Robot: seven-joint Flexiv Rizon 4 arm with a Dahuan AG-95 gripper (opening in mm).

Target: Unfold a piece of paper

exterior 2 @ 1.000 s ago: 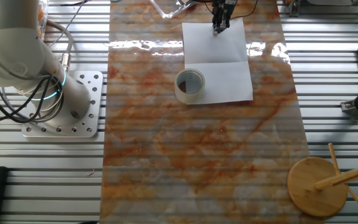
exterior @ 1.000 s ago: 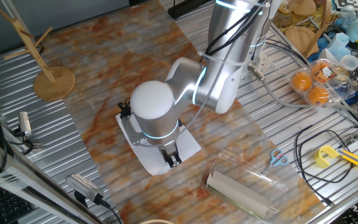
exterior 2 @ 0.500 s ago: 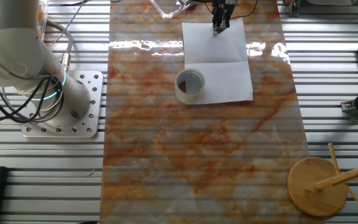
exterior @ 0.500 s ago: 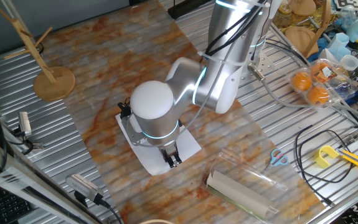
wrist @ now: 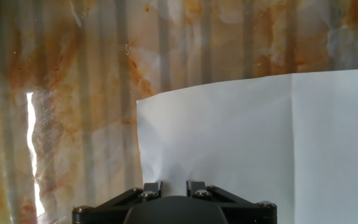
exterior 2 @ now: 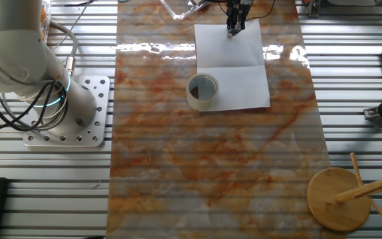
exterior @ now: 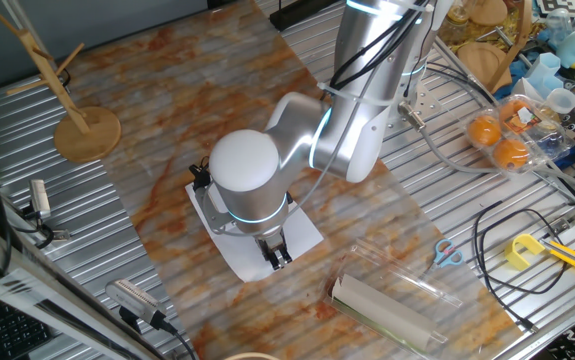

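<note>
Marble mat [exterior 2: 210, 153]: tape roll [exterior 2: 203, 91] overlaps paper [exterior 2: 234, 70].

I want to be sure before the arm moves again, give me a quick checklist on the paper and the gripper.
1. Piece of paper spread open with one crease across it: ok.
2. Tape roll sits on the sheet's edge, pinning it: ok.
3. Gripper is over the sheet's far edge: ok.
4. Whether the fingers pinch the sheet: cannot tell.
5. Corner nearest the hand fully flat on the mat: cannot tell.
6. Beige roll in its sleeve lies apart from the sheet: ok.
</note>
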